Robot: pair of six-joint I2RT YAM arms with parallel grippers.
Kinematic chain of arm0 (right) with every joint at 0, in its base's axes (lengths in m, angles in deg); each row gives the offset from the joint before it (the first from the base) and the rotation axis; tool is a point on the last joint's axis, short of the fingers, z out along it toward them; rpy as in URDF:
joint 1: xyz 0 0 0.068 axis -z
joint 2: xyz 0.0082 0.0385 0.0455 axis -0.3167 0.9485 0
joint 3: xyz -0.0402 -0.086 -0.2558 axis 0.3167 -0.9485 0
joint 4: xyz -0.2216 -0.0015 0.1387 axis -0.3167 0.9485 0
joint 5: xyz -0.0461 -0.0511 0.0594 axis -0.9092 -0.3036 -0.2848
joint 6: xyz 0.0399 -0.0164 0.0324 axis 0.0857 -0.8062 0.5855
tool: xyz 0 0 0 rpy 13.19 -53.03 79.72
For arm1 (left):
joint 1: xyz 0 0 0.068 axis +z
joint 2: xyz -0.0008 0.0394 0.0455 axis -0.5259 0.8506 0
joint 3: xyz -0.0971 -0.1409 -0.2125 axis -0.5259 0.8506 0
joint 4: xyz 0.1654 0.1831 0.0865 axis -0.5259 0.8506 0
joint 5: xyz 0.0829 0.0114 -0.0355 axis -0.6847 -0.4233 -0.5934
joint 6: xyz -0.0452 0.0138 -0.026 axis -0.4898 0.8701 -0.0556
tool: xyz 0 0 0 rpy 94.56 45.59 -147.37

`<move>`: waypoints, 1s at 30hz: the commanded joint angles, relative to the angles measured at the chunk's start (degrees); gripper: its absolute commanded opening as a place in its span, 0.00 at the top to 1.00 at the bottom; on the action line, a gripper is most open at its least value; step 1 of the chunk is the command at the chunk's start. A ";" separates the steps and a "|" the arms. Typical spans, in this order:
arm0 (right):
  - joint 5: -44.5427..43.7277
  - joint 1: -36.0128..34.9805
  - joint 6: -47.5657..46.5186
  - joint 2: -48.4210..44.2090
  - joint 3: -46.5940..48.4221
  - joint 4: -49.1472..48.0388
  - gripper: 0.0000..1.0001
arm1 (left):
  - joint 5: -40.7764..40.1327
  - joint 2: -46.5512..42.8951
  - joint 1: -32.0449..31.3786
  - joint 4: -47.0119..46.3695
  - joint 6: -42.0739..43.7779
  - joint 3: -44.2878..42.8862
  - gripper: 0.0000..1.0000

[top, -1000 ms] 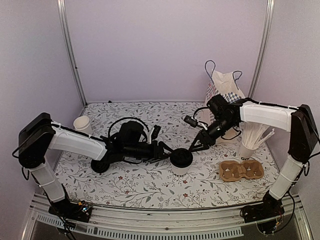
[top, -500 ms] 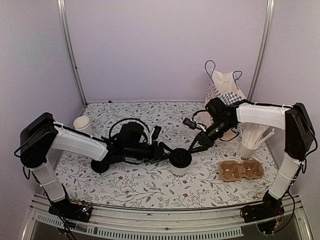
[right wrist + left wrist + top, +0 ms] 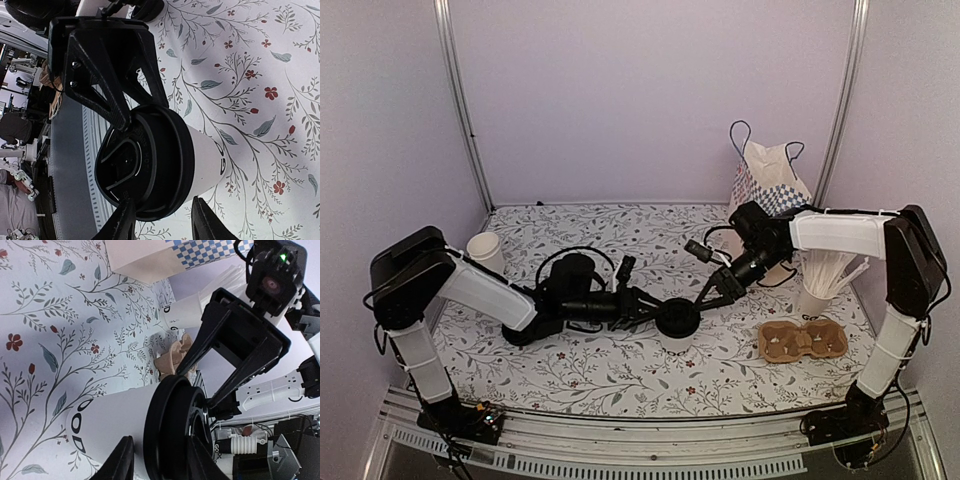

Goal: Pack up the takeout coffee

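I see the takeout coffee standing upright on its base: a small white paper cup that narrows toward the bottom, with black lettering on its wall. A round black plastic lid is seated fully on top, with a raised rim and a sunken centre. The cup stands between the two grippers, just off the tips of the left gripper on one side and the right gripper on the other. In each wrist view the lid's rim lies between that gripper's own fingertips. Whether they touch it I cannot tell.
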 commanded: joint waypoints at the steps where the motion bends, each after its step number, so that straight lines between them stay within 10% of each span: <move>1: -7.23 -0.48 -0.21 3.91 -2.60 1.12 0.61 | 0.16 6.50 1.26 12.51 -1.33 5.56 0.66; 22: -15.07 -0.58 1.30 7.10 -6.37 -0.21 0.69 | -3.82 4.91 2.12 22.50 7.78 -2.32 0.65; 30: -5.68 -0.57 -1.09 4.56 -1.49 3.16 0.67 | -5.40 1.59 2.31 22.67 12.58 -5.11 0.62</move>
